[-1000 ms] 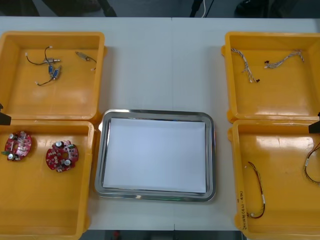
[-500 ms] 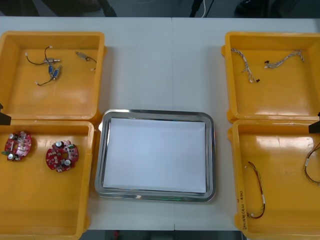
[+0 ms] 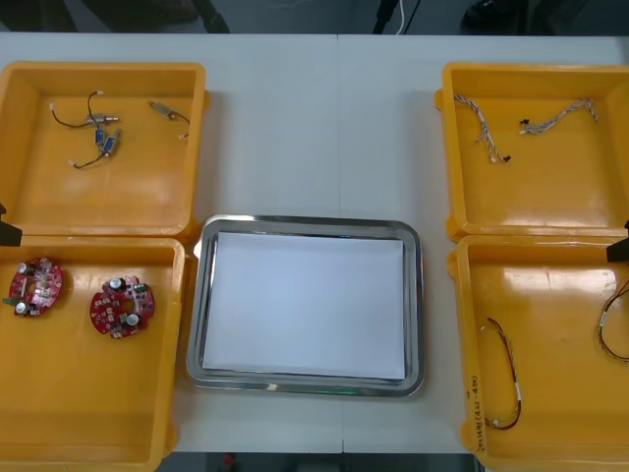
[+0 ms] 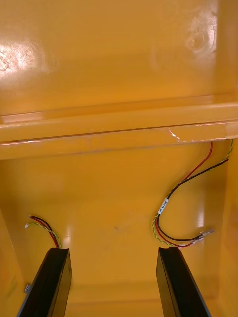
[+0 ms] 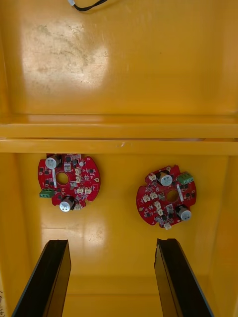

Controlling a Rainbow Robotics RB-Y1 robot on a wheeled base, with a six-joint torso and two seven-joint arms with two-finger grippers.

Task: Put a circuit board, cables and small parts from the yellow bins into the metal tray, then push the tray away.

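A light table (image 3: 314, 128), with a dark floor (image 3: 295, 15) beyond its far edge, carried four yellow bins and, between them, a metal tray (image 3: 307, 224) with a white inside. The left far bin (image 3: 118, 197) held black cables (image 3: 84, 123) with small metal parts (image 3: 106, 143). The left near bin (image 3: 88, 393) held two round red circuit boards (image 3: 35, 286) (image 3: 122, 310). The right far bin (image 3: 541, 187) held twisted blue and white cables (image 3: 482, 128). The right near bin (image 3: 560, 324) held red and yellow cables (image 3: 506, 379). Writing on that bin's inner wall and on a white label (image 4: 162, 205) around one cable was too small to read. The left gripper (image 5: 111, 245) hung over the left near bin, fingers wide apart and holding nothing, both boards lying just beyond the fingertips and clear of them. The right gripper (image 4: 113, 250) hung over the right near bin, likewise spread and holding nothing, one cable beyond each finger.
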